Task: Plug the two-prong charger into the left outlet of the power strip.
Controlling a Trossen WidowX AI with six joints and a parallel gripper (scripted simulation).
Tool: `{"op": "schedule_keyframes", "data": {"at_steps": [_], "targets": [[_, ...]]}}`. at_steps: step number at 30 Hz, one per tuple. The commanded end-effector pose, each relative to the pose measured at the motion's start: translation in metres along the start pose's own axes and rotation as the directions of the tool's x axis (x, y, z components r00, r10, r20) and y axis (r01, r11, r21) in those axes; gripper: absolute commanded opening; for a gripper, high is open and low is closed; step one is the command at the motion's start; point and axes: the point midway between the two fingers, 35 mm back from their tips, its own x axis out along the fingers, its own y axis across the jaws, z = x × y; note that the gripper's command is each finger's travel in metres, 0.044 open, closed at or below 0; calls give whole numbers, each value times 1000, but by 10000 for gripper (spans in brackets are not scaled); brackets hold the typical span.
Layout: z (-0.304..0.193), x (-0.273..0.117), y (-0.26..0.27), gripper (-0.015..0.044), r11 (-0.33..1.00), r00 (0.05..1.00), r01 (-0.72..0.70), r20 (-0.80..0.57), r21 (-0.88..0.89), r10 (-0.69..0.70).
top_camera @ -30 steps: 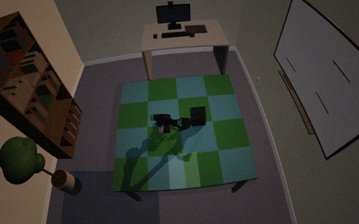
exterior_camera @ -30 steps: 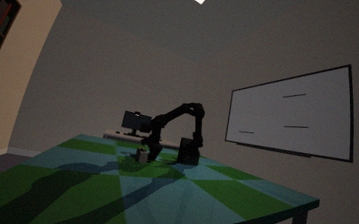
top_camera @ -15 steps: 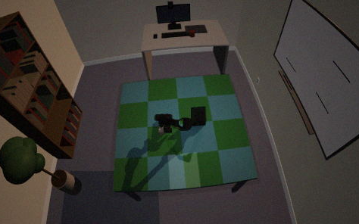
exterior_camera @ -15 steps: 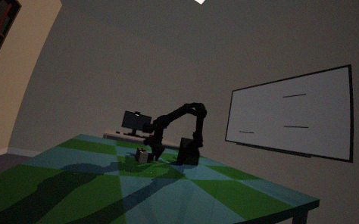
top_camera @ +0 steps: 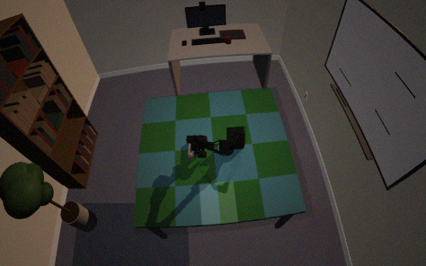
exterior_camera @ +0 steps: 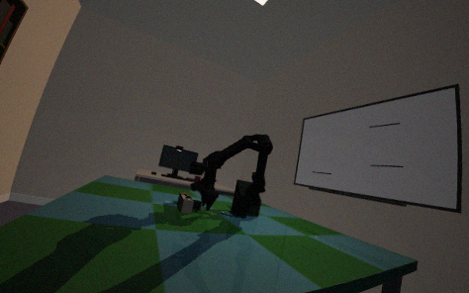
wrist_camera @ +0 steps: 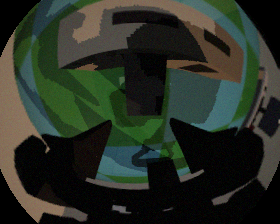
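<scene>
Overhead, a square table (top_camera: 264, 189) topped in a green and light-blue checkerboard stands on a grey-purple floor (top_camera: 111, 117) in a dim room. Long dark shadows of the arm fall across the near squares toward the table's front edge. A wooden bookshelf (top_camera: 31, 99) lines the left wall, with a potted plant (top_camera: 26, 190) near its lower end. Against the far wall sits a pale desk (top_camera: 251, 45) carrying a monitor (top_camera: 205, 17) and a keyboard (top_camera: 207, 41). A whiteboard (top_camera: 390, 90) with a few short dark strokes hangs on the right wall.

The black arm (exterior_camera: 241, 148) rises from its dark base (exterior_camera: 246, 198) near the table's middle and bends down toward a small tan block, the power strip (exterior_camera: 187, 203), resting on the checkerboard. The gripper (exterior_camera: 208, 200) hangs just beside it, fingers spread wide with nothing between them. In the wrist view the tan strip (wrist_camera: 91, 32) lies across the top, and a dark T-shaped form, apparently the charger (wrist_camera: 149, 63), sits in front of it, above the two dark fingertips. Whether the charger touches the strip cannot be told.
</scene>
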Motion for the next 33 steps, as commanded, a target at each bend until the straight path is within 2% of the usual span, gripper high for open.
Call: {"op": "schedule_keyframes", "data": {"at_steps": [1,13,18,23,33], "targets": [[-5,1,0,440,1000,1000,-1,-2,0,1],[-13,0,0,440,1000,1000,1,9,2,-1],[-3,-32,-2,440,1000,964,11,267,7,-12],[0,-71,-2,440,1000,845,3,534,8,-7],[-1,-76,-2,440,1000,824,1,566,7,-5]]}}
